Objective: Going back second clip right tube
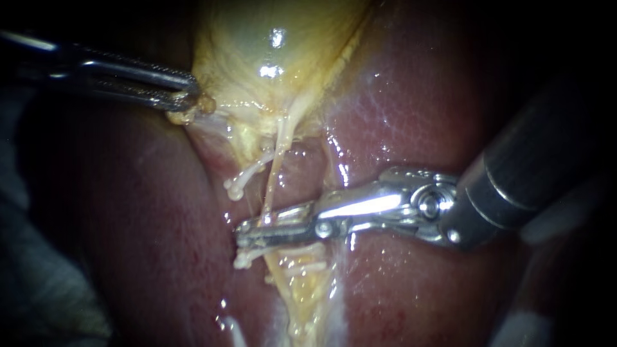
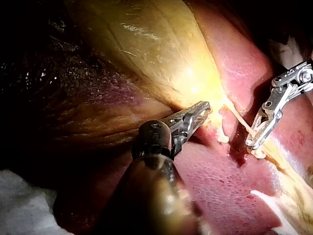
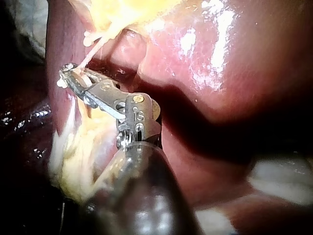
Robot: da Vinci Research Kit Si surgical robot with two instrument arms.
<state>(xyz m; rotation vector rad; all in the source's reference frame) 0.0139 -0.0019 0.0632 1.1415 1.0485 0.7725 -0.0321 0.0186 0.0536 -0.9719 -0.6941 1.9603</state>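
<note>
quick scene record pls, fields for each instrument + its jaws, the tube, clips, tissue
left instrument: enters from upper left, jaws shut on the gallbladder at its lower edge
right instrument: enters from the right, jaws slightly open, lying across the tube
tube: thin pale strand running from the gallbladder down between the right instrument's jaws
clips: one white clip above and left of those jaws, another just below them
liver: dark red, wet, on both sides of the tube
</note>
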